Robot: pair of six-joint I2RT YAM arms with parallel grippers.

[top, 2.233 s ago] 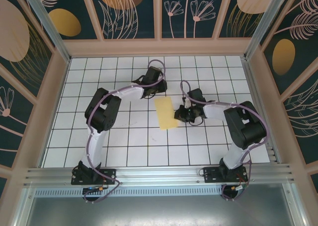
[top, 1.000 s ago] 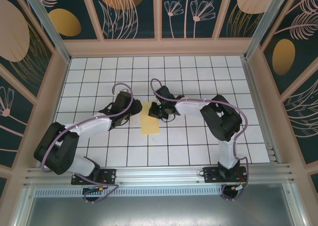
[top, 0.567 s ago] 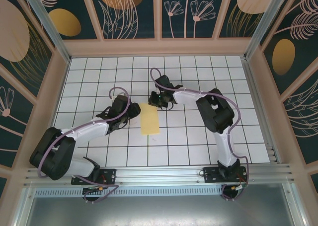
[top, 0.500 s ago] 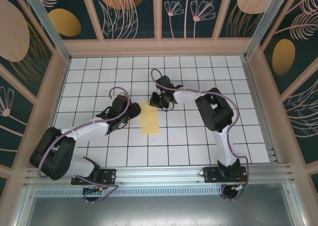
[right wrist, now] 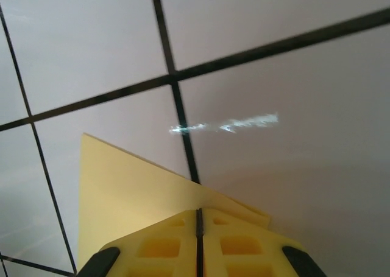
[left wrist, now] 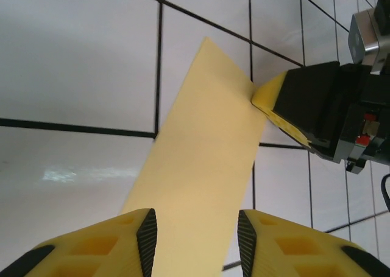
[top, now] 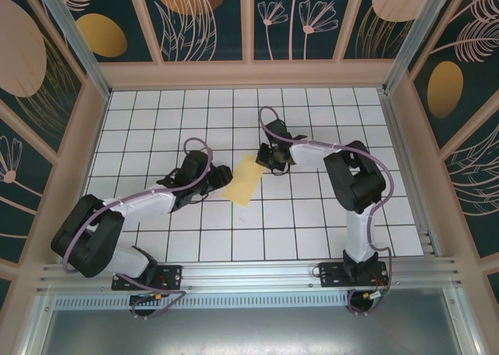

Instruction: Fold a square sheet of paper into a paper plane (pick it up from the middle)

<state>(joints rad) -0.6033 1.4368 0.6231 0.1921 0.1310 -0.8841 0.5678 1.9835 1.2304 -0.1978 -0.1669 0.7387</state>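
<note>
Your right gripper has its two yellow fingers pressed together with only a thin seam between them, and they are clamped on a corner of the square sheet of paper. From the right wrist you see the pale yellow paper spreading out to the left of the fingers, one pointed corner reaching up toward a black grid line of the worktop. From the left wrist, the same grip shows as a yellow fingertip on the paper's right edge, close to its far end.

Your left gripper is spread apart. Its fingers stand on either side of the paper's near end, which runs between them; you cannot tell whether either one touches it.

The paper is folded into a long narrow strip, plain and unmarked. From above it lies slantwise near the middle of the white gridded worktop, its far end toward the right gripper and its near end toward the left one, so the two grippers face each other across it. Whether the strip rests flat on the tiles or is raised off them cannot be told
</note>
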